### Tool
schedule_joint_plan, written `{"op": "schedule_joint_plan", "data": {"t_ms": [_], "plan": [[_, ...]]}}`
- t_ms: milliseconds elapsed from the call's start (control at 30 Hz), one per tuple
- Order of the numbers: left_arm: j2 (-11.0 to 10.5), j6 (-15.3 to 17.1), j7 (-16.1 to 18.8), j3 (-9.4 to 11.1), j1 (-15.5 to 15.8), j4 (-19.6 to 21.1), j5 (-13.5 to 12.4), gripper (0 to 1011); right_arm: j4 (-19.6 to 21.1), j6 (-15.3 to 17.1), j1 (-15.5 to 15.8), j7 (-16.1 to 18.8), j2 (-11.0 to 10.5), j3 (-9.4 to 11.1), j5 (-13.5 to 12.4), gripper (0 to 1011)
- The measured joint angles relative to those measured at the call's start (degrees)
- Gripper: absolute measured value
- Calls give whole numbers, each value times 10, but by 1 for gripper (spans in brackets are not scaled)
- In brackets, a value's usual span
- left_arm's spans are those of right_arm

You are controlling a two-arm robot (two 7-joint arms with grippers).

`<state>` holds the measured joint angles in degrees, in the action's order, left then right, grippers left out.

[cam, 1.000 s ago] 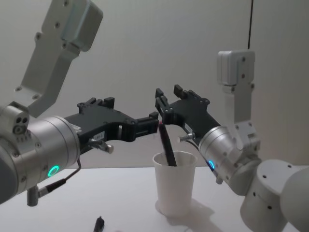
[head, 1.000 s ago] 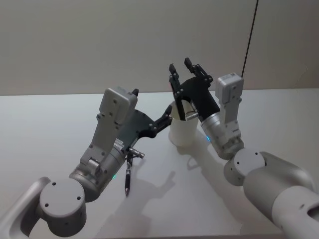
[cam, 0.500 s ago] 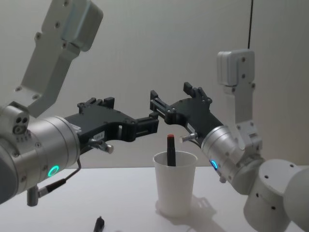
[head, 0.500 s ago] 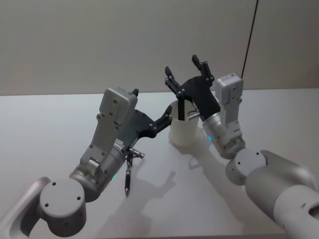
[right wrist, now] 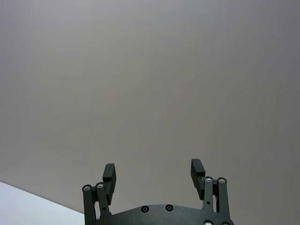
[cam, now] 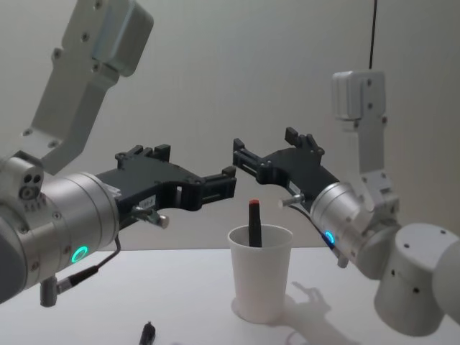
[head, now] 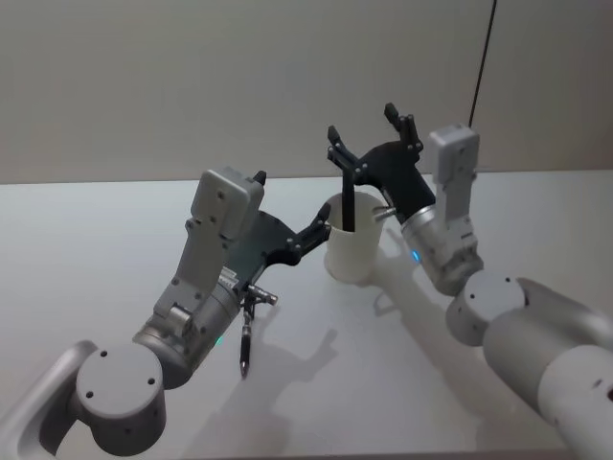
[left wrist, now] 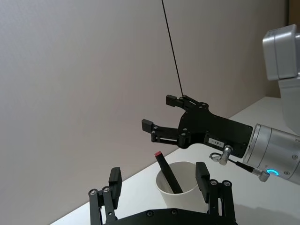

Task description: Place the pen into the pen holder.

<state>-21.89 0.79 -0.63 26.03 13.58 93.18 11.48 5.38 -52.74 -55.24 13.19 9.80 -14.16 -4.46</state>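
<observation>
Pretty muted palette here. The pen holder (cam: 261, 287) is plain white, no print. The pen (cam: 254, 228) in it is black with a red end. The other pen (head: 245, 347), lying on the tabletop (head: 86, 249), looks dark all over. The tabletop's a plain pale grey-white. The wall (head: 192, 77) is flat greyish beige with a thin black cable (head: 484, 67). The left gripper (left wrist: 158, 174) and right gripper (right wrist: 153, 167) are matte black, fingers included. The left arm (cam: 65, 215) and right arm (cam: 417, 280) are silver-grey, each with a small glowing ring, teal-green on the left, bluer on the right.
</observation>
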Motion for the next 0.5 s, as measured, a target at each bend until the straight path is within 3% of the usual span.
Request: {"op": "schedule_joint_plan", "data": {"t_ms": [100, 233, 333, 367, 467, 500], "plan": [[0, 0, 0, 0, 0, 0, 0, 1003, 11, 20, 1, 9, -5, 8, -3, 1001], [0, 0, 0, 0, 0, 0, 0, 1003, 69, 67, 26, 22, -16, 21, -6, 1002], [0, 0, 0, 0, 0, 0, 0, 1003, 171, 141, 75, 31, -31, 32, -6, 1001], [0, 0, 0, 0, 0, 0, 0, 1003, 171, 141, 75, 31, -31, 32, -6, 1001], [0, 0, 0, 0, 0, 0, 0, 1003, 263, 204, 121, 36, -45, 42, -5, 1002], [0, 0, 0, 0, 0, 0, 0, 1003, 279, 211, 129, 37, -47, 44, -4, 1002]]}}
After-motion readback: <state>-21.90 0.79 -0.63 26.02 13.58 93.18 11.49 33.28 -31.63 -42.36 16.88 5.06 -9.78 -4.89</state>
